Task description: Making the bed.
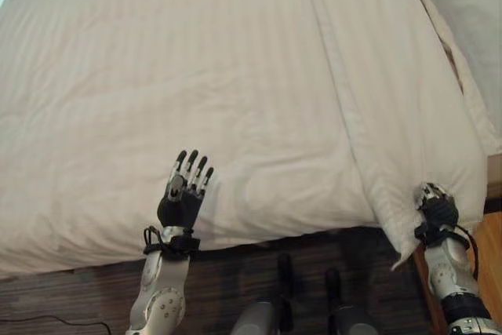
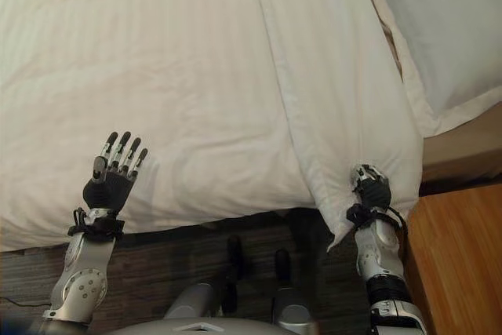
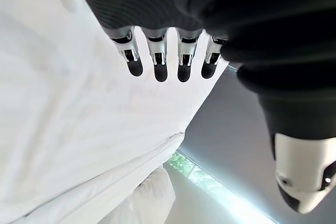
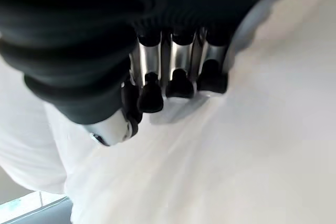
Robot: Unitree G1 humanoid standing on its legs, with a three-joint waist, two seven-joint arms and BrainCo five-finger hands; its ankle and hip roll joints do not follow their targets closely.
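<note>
A white striped duvet (image 1: 196, 76) covers the bed. Along its right side a strip (image 1: 392, 115) is folded over, ending in a corner that hangs at the bed's front edge. My right hand (image 1: 436, 208) is at that corner. Its fingers (image 4: 178, 72) are curled against the thumb with the cloth pinched between them. My left hand (image 1: 182, 198) is held over the duvet's front edge, further left. Its fingers (image 3: 160, 56) are straight and spread and hold nothing.
A white pillow (image 2: 447, 29) lies at the bed's far right. An orange-brown wooden surface (image 2: 463, 256) lies to the right of my right arm. Dark striped floor (image 1: 78, 296) runs along the bed's front edge.
</note>
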